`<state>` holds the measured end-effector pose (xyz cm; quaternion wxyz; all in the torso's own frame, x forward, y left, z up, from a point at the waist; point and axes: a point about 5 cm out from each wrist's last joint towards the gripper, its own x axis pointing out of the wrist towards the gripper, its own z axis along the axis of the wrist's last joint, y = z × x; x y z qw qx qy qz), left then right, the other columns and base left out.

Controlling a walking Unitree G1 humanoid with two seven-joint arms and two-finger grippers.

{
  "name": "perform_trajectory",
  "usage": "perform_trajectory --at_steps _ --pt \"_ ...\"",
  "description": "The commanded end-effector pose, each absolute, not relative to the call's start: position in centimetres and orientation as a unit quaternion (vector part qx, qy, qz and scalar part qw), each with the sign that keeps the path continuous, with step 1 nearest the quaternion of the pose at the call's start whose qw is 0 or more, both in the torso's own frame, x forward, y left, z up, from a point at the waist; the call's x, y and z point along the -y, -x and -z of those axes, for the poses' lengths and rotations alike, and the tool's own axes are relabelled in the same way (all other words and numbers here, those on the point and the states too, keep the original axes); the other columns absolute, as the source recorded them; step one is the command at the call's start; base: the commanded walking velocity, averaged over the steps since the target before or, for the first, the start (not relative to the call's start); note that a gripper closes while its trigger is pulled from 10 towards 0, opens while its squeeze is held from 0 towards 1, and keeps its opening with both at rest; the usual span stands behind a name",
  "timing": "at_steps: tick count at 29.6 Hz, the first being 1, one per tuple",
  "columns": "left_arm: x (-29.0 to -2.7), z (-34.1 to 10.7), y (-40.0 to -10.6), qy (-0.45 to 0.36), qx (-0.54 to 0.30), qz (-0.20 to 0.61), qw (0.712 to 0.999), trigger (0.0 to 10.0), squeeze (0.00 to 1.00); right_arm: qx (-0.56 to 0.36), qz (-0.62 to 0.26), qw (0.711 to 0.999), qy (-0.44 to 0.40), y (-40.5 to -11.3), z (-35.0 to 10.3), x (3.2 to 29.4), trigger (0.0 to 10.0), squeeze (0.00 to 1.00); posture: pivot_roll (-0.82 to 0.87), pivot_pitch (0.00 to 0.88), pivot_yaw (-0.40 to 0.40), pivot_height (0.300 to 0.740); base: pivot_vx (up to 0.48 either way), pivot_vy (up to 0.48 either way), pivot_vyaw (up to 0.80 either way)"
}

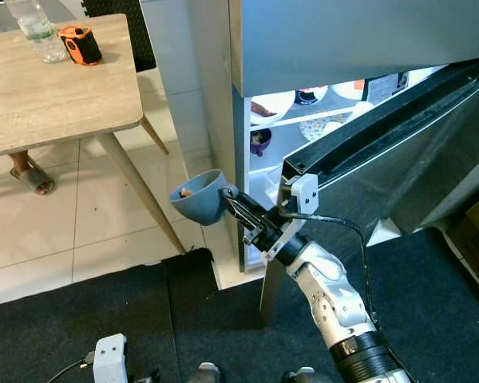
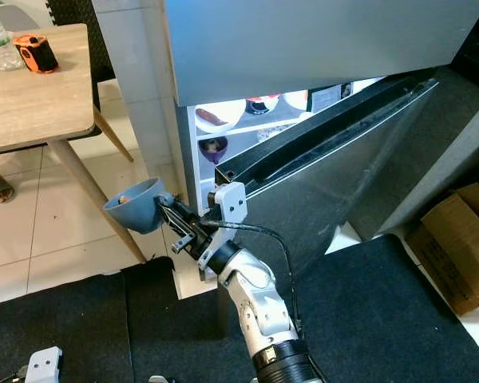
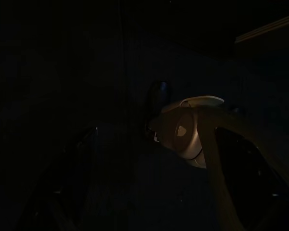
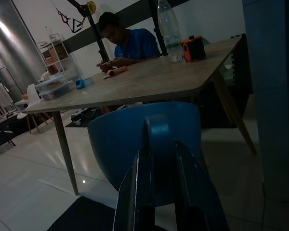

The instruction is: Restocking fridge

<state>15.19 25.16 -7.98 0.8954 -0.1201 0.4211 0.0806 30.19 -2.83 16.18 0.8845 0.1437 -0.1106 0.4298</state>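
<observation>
My right gripper [image 1: 228, 201] is shut on the handle of a blue cup [image 1: 199, 197], held tilted in the air just left of the fridge's open front. Something small and brown lies inside the cup. In the right wrist view the handle [image 4: 155, 126] sits pinched between the two black fingers [image 4: 135, 192]. The fridge [image 1: 343, 40] is steel grey, with its door [image 1: 399, 152] swung open towards me. Lit shelves [image 1: 303, 116] inside hold bowls and plates. My left arm [image 1: 110, 356] hangs idle at the lower edge, and its wrist view is almost black.
A wooden table [image 1: 56, 88] stands to the left with a water bottle [image 1: 37, 29] and an orange tape measure [image 1: 81, 44]. A person sits behind it [image 4: 130, 43], one sandalled foot [image 1: 32, 177] under it. A cardboard box [image 2: 455, 247] is at right. A black mat [image 1: 80, 319] covers the floor below.
</observation>
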Motion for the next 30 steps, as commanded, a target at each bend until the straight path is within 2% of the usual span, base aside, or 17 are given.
perform_trajectory --at_steps 1,5,9,11,13,17,23,30 --pt "-24.5 8.8 -13.9 0.12 -0.448 -0.077 0.882 10.0 0.0 0.118 -0.436 0.88 -0.15 -29.8 -16.1 2.0 10.0 0.0 -0.03 0.17 0.01 0.74 0.0 0.0 0.0" --pt "-24.5 8.8 -13.7 0.12 -0.454 -0.081 0.879 10.0 0.0 0.114 -0.45 0.872 -0.152 -29.4 -15.8 1.8 10.0 0.0 -0.03 0.17 0.01 0.74 0.0 0.0 0.0" --pt "-24.4 8.9 -13.7 0.119 -0.457 -0.081 0.878 10.0 0.0 0.09 -0.526 0.833 -0.147 -27.6 -14.8 1.5 10.0 0.0 -0.03 0.167 0.01 0.74 0.0 0.0 0.0" --pt "-24.4 8.9 -13.7 0.119 -0.457 -0.081 0.878 10.0 0.0 0.09 -0.526 0.833 -0.147 -27.6 -14.8 1.5 10.0 0.0 -0.03 0.167 0.01 0.74 0.0 0.0 0.0" --pt "-24.4 8.9 -13.7 0.119 -0.458 -0.08 0.877 10.0 0.0 0.054 -0.591 0.795 -0.13 -25.7 -13.2 1.6 10.0 0.0 -0.04 0.167 0.011 0.74 0.0 0.0 0.0" --pt "-24.3 8.9 -13.7 0.118 -0.459 -0.079 0.877 10.0 0.0 0.02 -0.624 0.772 -0.12 -24.3 -11.8 2.1 10.0 0.0 -0.04 0.168 0.01 0.74 0.0 0.0 0.0" --pt "-24.4 8.9 -13.7 0.115 -0.463 -0.076 0.876 10.0 0.0 -0.001 -0.625 0.771 -0.121 -23.6 -10.5 2.9 10.0 0.0 -0.04 0.166 0.013 0.74 0.0 0.0 0.0" --pt "-24.3 8.9 -13.7 0.112 -0.466 -0.072 0.875 10.0 0.0 -0.012 -0.62 0.775 -0.121 -23.5 -10.1 3.7 10.0 0.0 -0.04 0.161 0.014 0.74 -0.276 0.0 0.0"
